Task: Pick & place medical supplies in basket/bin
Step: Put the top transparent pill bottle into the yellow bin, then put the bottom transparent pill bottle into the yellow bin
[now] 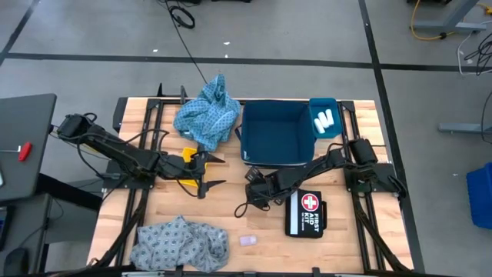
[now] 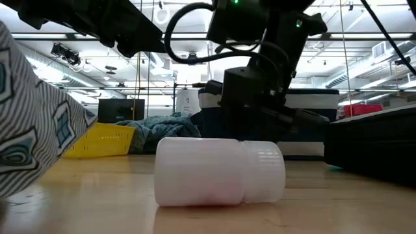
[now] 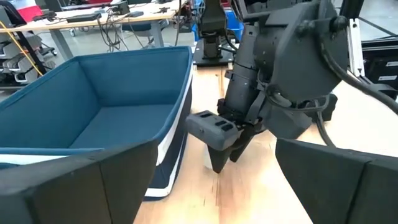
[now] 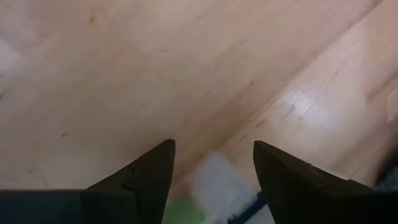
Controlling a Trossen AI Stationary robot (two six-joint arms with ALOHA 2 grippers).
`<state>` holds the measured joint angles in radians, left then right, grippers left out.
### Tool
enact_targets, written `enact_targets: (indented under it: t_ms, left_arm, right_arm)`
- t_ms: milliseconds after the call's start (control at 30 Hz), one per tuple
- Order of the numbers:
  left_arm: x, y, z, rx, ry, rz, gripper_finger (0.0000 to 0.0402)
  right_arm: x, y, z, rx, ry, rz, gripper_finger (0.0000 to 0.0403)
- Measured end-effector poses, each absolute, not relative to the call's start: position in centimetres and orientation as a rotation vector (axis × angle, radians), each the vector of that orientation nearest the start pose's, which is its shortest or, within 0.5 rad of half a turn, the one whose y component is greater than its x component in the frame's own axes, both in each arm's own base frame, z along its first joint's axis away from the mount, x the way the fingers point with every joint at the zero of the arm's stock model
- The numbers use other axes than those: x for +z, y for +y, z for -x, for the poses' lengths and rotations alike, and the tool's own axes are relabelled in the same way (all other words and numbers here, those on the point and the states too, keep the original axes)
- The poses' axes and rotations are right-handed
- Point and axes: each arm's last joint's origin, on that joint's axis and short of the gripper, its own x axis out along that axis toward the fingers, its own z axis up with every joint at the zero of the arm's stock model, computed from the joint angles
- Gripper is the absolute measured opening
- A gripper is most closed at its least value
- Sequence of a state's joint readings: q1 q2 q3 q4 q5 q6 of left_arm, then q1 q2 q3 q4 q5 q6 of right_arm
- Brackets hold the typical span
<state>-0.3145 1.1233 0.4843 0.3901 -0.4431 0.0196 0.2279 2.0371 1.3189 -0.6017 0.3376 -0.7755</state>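
- One white bottle (image 2: 220, 171) lying on its side near the table's (image 1: 338, 238) front edge, long axis across the low view.
- Left gripper spread wide, right partly open, both empty.
- Wooden tabletop; workshop behind.

Dark matte arms, black looping cables; left hand (image 1: 217, 171) black; right hand (image 1: 251, 187) black, tapered fingers.

One legible marking found. In the high view, a black pouch (image 1: 305, 215) lying on the counter (image 1: 361, 246) carries a white cross on a red round field, with the words "FIRST AID KIT" in white capitals below it. The lettering runs sideways in that view. No other text, number, brand or sign can be read on any other item in the low view or either wrist view.
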Motion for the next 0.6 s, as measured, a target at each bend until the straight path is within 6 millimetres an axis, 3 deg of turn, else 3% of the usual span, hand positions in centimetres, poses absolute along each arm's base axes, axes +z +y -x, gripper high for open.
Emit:
enact_targets:
  t_ms: [133, 400, 600]
  left_arm:
    - [22.03, -5.91, -22.18, 0.126, 0.234, -0.111, 0.0329]
    - [22.01, -5.91, -22.17, 0.126, 0.236, -0.109, 0.0329]
    - [22.00, -5.91, -22.17, 0.127, 0.236, -0.105, 0.0329]
  right_arm:
    - [13.01, 7.79, -37.88, 0.411, 1.268, 1.029, 0.0225]
    - [13.41, 8.28, -37.49, 0.353, 1.274, 0.921, 0.0168]
    - [13.60, 8.70, -37.19, 0.296, 1.286, 0.841, 0.0168]
